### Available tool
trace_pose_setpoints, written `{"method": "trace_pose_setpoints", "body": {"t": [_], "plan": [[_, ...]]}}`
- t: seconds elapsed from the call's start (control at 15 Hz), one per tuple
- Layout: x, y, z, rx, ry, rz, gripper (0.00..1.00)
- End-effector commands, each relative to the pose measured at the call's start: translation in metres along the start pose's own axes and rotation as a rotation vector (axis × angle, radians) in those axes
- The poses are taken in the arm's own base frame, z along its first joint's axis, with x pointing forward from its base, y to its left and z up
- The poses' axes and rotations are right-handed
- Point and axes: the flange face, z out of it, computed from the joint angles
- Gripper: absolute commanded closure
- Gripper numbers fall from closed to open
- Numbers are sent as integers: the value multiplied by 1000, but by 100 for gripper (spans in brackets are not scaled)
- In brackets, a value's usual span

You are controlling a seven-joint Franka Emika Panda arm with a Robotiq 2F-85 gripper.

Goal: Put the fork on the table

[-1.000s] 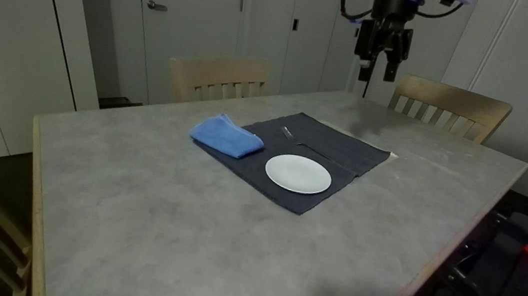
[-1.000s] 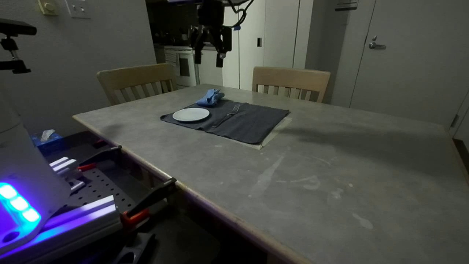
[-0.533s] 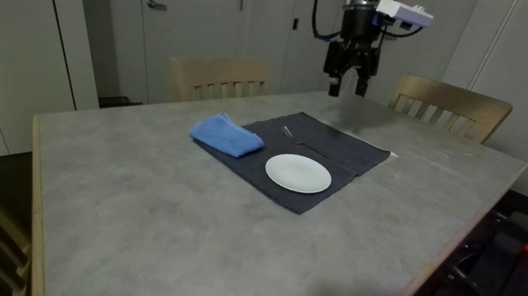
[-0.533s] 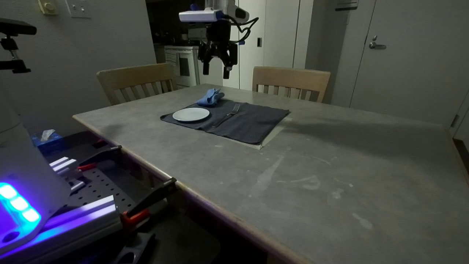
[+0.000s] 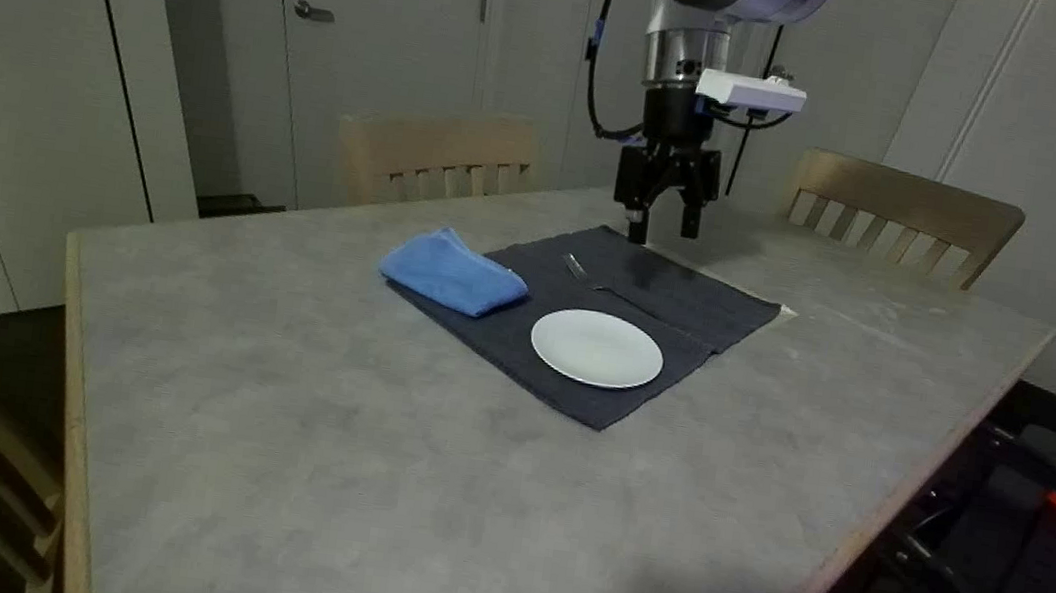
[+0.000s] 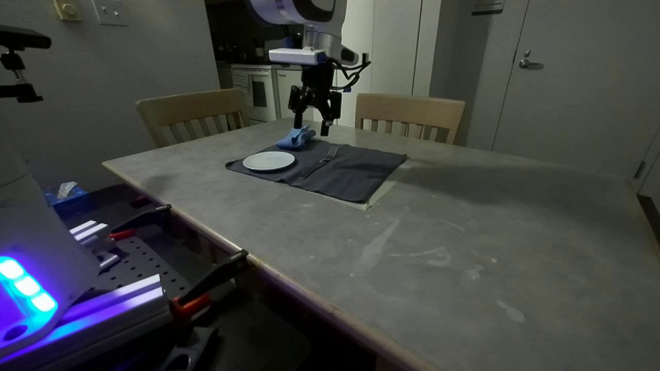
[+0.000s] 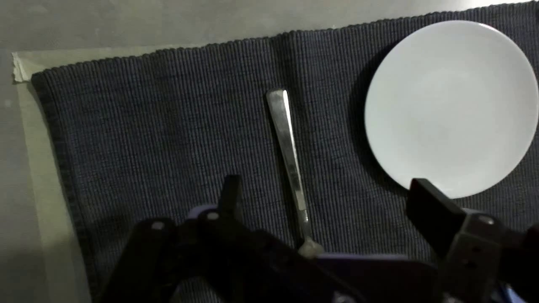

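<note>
between plate (image 7: 450, 109) and edge of placemat (image 7: 177, 134) lies the fork (image 7: 289, 153), clear of both, gripper (image 5: 664, 232) above, fingers (image 5: 638, 225) apart.

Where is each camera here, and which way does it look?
An exterior view: raised, seemingly near a corner of the table, facing across it toward a door; the lower arm and open gripper show.
An exterior view: beside the robot's base, facing across the table toward a chair; base, lower arm and gripper show.
Wrist view: on the lower arm, facing down at the fork; the gripper's fingers show at the bottom.
Both exterior views share the blue cloth, fork, white plate and placemat.
</note>
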Motion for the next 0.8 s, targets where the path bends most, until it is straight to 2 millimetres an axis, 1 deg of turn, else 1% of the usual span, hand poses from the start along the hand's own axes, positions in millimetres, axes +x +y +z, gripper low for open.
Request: {"method": "trace_pose_setpoints", "body": {"t": [0.0, 0.07, 0.13, 0.2, 0.27, 0.47, 0.73], "plan": [[13, 6, 22, 16, -68, 20, 0], [13, 6, 28, 18, -85, 13, 0], [13, 9, 28, 4, -98, 13, 0], [12, 13, 21, 1, -105, 17, 0], [8, 6, 30, 0, -80, 10, 0], [10, 10, 25, 0, -92, 17, 0], [10, -9, 37, -55, -99, 15, 0]]}}
